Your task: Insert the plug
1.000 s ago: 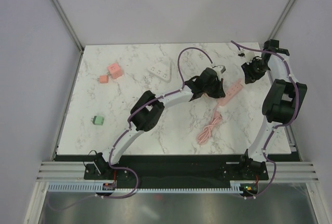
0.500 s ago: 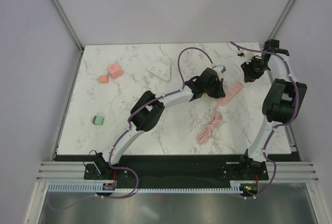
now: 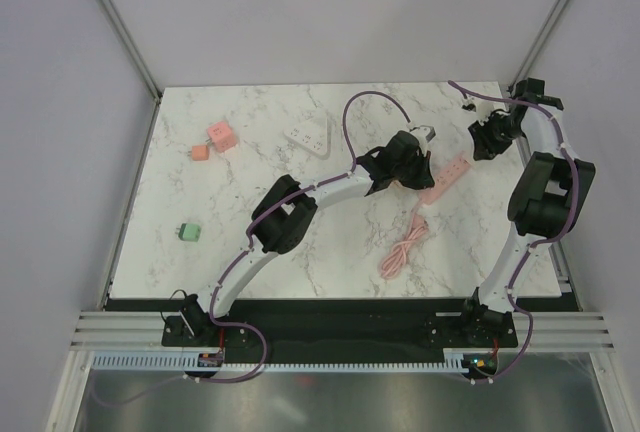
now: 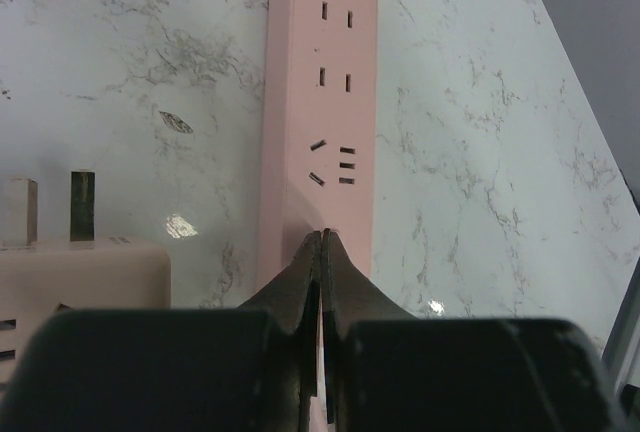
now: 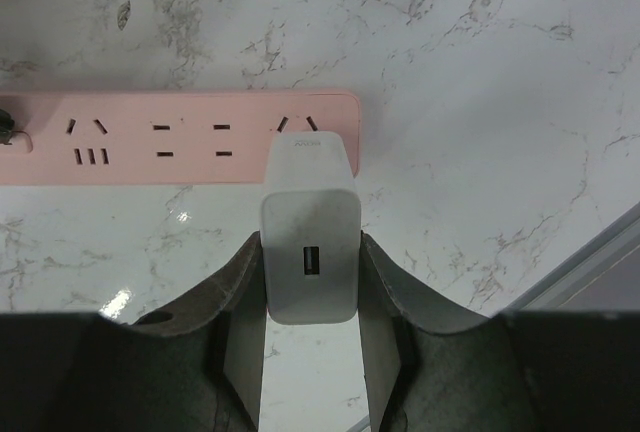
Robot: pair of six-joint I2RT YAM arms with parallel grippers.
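Observation:
A pink power strip (image 3: 452, 172) lies on the marble table right of centre. In the left wrist view my left gripper (image 4: 322, 234) is shut with nothing between its fingers, the tips resting on the pink power strip (image 4: 322, 102) at its near end. My right gripper (image 5: 310, 252) is shut on the white plug (image 5: 310, 232), a boxy charger with a USB port facing the camera. The plug hangs over the last socket at the end of the power strip (image 5: 180, 142). In the top view the right gripper (image 3: 484, 142) hovers just past the strip's far end, and the left gripper (image 3: 428, 180) is at the strip.
The strip's pink cord (image 3: 405, 247) lies coiled in front of it. A pink block with two metal prongs (image 4: 70, 272) sits beside the left gripper. A white triangular socket (image 3: 308, 137), two pink cubes (image 3: 220, 135) and a green block (image 3: 188, 232) lie to the left. The table edge (image 5: 590, 252) is close on the right.
The right gripper with the plug has drifted slightly toward the table's right edge. The left arm has stayed still on the strip.

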